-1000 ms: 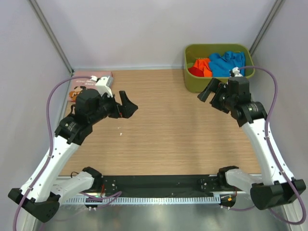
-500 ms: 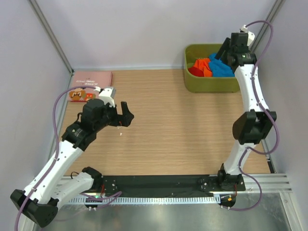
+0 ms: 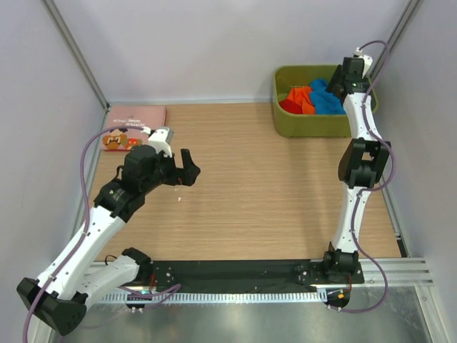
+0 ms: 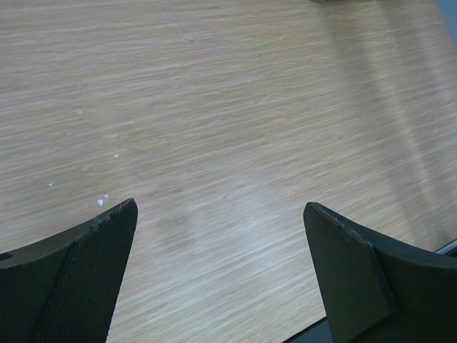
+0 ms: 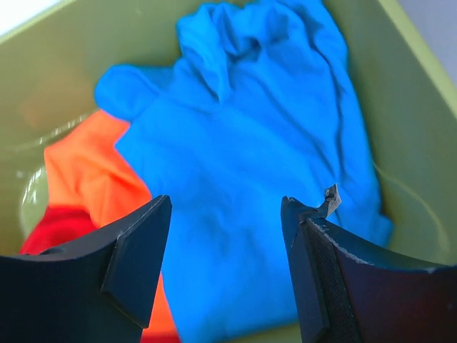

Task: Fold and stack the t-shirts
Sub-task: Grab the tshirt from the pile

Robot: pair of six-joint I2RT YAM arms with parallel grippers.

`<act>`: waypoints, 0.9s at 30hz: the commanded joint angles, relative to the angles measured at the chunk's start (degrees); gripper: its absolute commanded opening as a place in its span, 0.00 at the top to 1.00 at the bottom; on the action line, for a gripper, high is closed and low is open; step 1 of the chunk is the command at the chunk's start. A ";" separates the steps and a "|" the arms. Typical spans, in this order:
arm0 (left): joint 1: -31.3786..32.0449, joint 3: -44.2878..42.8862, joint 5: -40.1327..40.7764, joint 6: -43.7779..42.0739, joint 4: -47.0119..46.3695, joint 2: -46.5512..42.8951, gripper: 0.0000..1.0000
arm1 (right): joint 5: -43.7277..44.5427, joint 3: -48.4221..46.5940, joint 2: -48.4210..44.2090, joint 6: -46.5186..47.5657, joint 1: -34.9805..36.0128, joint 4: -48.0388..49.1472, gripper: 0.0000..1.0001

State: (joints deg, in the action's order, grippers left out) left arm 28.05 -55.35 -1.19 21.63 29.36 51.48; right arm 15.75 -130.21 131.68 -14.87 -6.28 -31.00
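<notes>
So: pick-up step. Right gripper (image 5: 225, 214) hung jaws wide over the crumpled bright blue cloth t-shirt (image 5: 235, 143) in the olive-green plastic bin (image 3: 314, 127), far right corner of the bench (image 3: 250, 186). Next, I'd judge: descend, pinch blue cloth only. Left gripper (image 4: 221, 214) also wide, empty, near the left edge.

Wooden table (image 3: 250, 200) (pale lilac walls (image 3: 200, 43))

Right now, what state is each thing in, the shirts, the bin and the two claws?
bin: upright, holding three shirts.
blue t-shirt: crumpled, on top.
orange t-shirt: crumpled beside it.
red t-shirt: crumpled, mostly hidden.
pink t-shirt: folded flat on the table.
left gripper: open, empty.
right gripper: open, over the blue t-shirt.
</notes>
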 commanded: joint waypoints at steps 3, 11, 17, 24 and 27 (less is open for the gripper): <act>0.07 -0.54 0.22 -0.88 -1.51 2.65 0.00 | 0.77 -6.70 6.73 -0.77 -0.57 11.40 0.31; 0.16 -1.16 5.31 -1.85 -0.98 3.89 0.00 | 1.13 -9.80 15.53 -2.79 -2.15 21.76 0.34; 0.07 -1.51 8.13 -2.73 -1.33 4.41 0.00 | -0.89 -11.37 20.02 -1.74 -2.50 28.45 0.54; 0.07 -1.16 8.66 -2.56 -2.12 5.29 0.00 | -3.09 -12.52 19.50 2.21 -2.59 35.39 0.99; 0.07 -1.16 8.05 -2.47 -2.21 5.64 0.00 | -4.93 -9.82 14.15 2.83 -2.68 37.24 0.99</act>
State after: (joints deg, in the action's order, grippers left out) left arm 28.05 -55.35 6.24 20.03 29.41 56.95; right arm 12.95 -139.94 153.56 -13.61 -8.80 -3.07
